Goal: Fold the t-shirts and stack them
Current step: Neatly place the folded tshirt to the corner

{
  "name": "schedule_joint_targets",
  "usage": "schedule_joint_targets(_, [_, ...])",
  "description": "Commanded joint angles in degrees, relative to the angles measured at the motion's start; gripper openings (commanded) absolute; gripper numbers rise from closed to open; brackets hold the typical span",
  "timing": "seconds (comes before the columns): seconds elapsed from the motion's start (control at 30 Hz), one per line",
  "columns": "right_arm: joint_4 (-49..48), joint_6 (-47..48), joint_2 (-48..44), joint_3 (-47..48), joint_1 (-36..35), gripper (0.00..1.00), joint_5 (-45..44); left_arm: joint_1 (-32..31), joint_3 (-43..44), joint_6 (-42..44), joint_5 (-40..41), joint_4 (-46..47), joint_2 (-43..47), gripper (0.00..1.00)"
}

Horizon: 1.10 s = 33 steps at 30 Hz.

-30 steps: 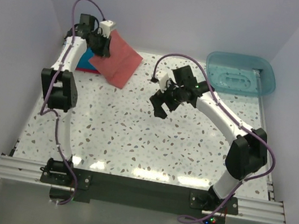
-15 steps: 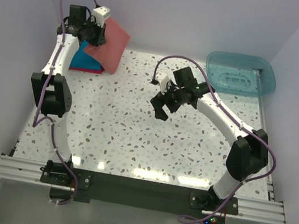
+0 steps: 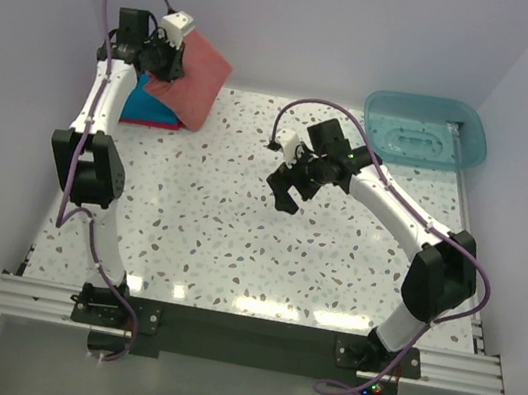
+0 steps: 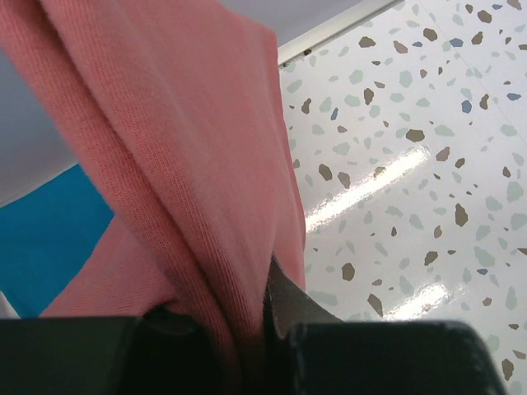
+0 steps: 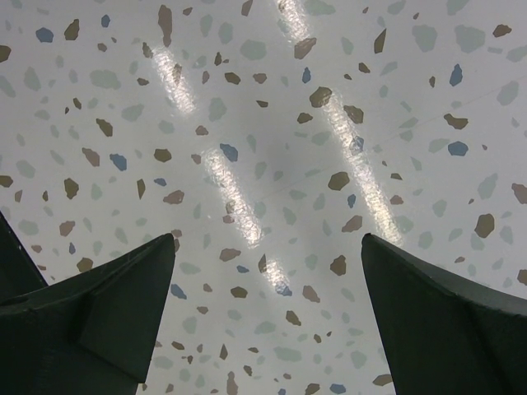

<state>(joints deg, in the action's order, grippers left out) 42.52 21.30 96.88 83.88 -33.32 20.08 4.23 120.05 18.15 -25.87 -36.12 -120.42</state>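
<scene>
The salmon-red t-shirt (image 3: 197,80) hangs lifted above the far-left corner of the tabletop (image 3: 236,244), gathered into a folded panel. Its long axis slants from the far wall down toward the near side, with the lower edge drooping just right of the stack below. In the wrist view a thick fold of this shirt (image 4: 181,164) runs up from the jaws, which are clamped on it.

Under it lies the bright blue t-shirt (image 3: 143,104), folded flat in that corner, with a strip of the crimson-pink t-shirt (image 3: 155,123) showing at its near edge. Whether the hanging cloth touches the blue t-shirt (image 4: 45,239) I cannot tell.

The left gripper (image 3: 165,61) grasps the salmon-red shirt at its upper left. Its arm is stretched far along the left edge of the tabletop, with the wrist raised high against the far wall.

The right gripper (image 3: 285,193) hovers over the middle of the tabletop, well apart from the shirts. Its arm is bent in from the right edge and its fingers (image 5: 90,313) are spread wide with nothing between them.

A translucent teal tub (image 3: 425,130) sits in the far-right corner, close beside the right arm.
</scene>
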Motion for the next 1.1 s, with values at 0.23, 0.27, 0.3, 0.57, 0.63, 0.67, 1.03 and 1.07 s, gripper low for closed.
schedule_joint_targets(0.23, [1.1, 0.8, 0.2, 2.6, -0.1, 0.99, 0.1, 5.7, 12.0, 2.9, -6.6, -1.1, -5.3, 0.00])
schedule_joint_targets(0.27, [1.2, 0.8, 0.8, 3.1, -0.1, 0.99, 0.1, 6.2, 12.7, 3.1, -7.1, -0.9, -5.9, 0.00])
schedule_joint_targets(0.3, [1.4, 0.8, 1.1, 3.5, -0.1, 0.99, 0.1, 6.7, 12.8, 3.1, -8.1, -0.4, -6.9, 0.00])
schedule_joint_targets(0.57, [3.9, 1.1, 4.6, 7.5, -0.1, 0.99, -1.4, 10.4, 13.0, 7.3, -8.7, 0.3, -13.3, 0.00])
schedule_joint_targets(0.63, [4.0, 0.9, 5.2, 7.8, -0.1, 0.99, -1.4, 12.1, 13.2, 6.9, -9.1, 1.6, -14.5, 0.00])
schedule_joint_targets(0.67, [4.1, 0.8, 5.3, 8.1, -0.1, 0.99, -1.4, 12.6, 13.3, 7.1, -8.9, 2.8, -14.8, 0.00])
schedule_joint_targets(1.03, [5.8, 0.9, 8.1, 10.0, -0.1, 0.99, -2.1, 15.5, 12.0, 13.0, -3.7, 13.3, -18.8, 0.13])
schedule_joint_targets(1.07, [6.2, 1.0, 8.1, 9.9, 0.0, 0.99, -2.5, 15.5, 12.0, 13.5, -3.0, 15.0, -19.2, 0.19])
